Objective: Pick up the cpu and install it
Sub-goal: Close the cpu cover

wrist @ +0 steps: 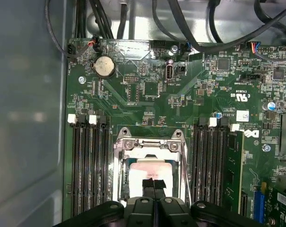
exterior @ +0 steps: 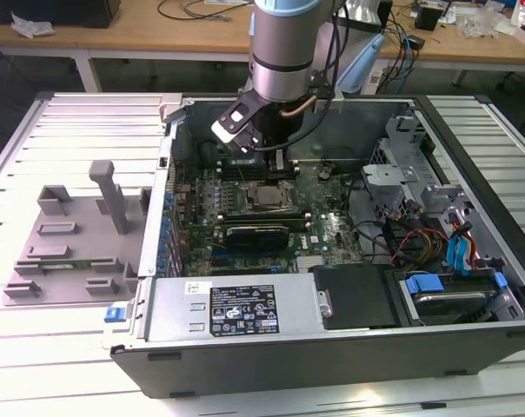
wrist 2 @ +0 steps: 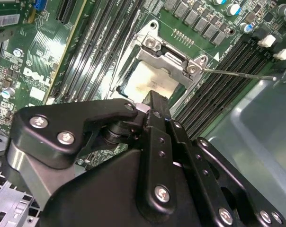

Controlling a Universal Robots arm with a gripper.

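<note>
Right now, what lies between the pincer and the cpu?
Nothing visible: in the first wrist view the pincer hangs right over the cpu, lying in its socket frame.

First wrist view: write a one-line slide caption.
Gripper above the cpu, which lies inside the metal-rimmed socket on the motherboard.

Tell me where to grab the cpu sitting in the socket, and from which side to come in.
Take the cpu by two opposite edges of its pale metal top, coming straight down from above. It lies flat inside the metal socket frame, which rims it, so a sideways approach is likely blocked. The gripper hangs shut over it.
</note>
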